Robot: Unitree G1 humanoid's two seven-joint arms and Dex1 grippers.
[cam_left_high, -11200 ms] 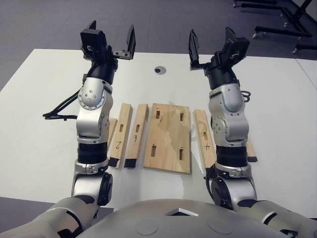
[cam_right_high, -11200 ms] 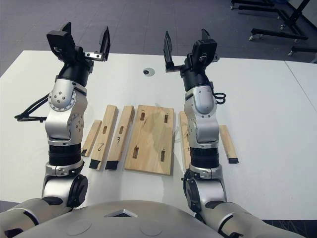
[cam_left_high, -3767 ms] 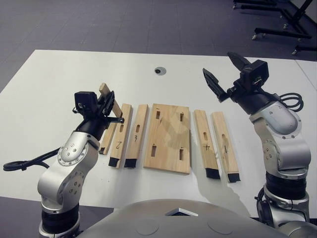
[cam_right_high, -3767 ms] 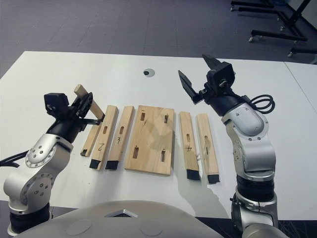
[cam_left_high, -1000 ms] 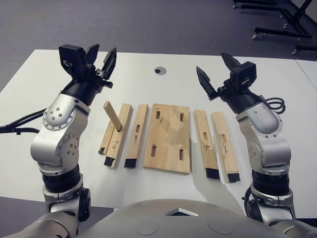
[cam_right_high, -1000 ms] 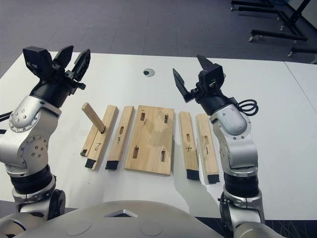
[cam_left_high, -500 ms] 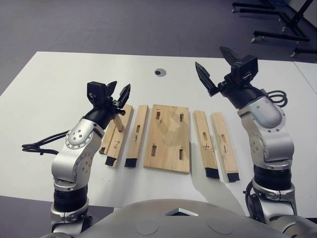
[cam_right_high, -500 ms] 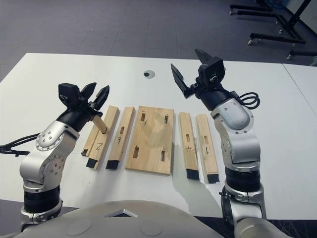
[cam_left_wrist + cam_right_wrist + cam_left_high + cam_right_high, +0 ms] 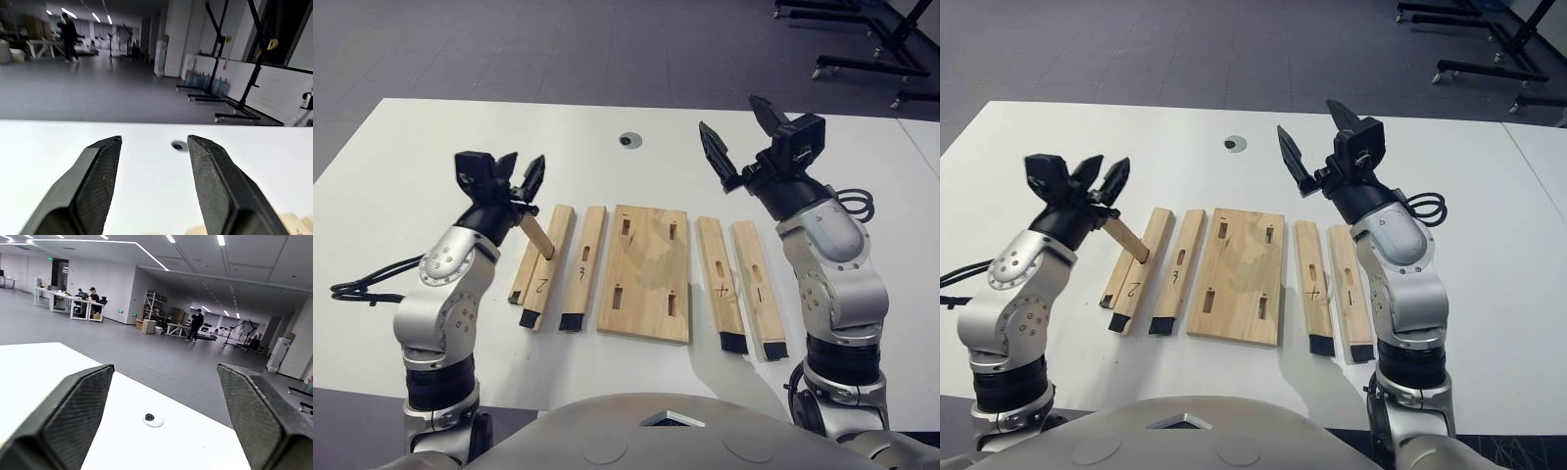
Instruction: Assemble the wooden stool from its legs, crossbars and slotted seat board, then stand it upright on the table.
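Observation:
The slotted seat board [image 9: 644,272] lies flat in the middle of the white table [image 9: 401,166]. Left of it lie two legs [image 9: 545,269] [image 9: 584,262], and to its right two more [image 9: 718,282] [image 9: 757,284]. One crossbar [image 9: 538,237] stands tilted, its lower end in the slot of the outer left leg. A second crossbar [image 9: 520,280] lies flat beside that leg. My left gripper [image 9: 519,168] is open and holds nothing, just above the tilted crossbar's upper end. My right gripper [image 9: 741,135] hangs wide open in the air above the far ends of the right legs.
A round cable hole [image 9: 627,140] sits in the table beyond the seat board. A black cable [image 9: 362,292] trails over the table's left side. Bare table surrounds the parts on every side. Metal racks [image 9: 862,39] stand on the floor at the back right.
My left gripper has drawn up and to the left, off the tilted crossbar's top. The crossbar stays standing in the leg. The right gripper has barely moved.

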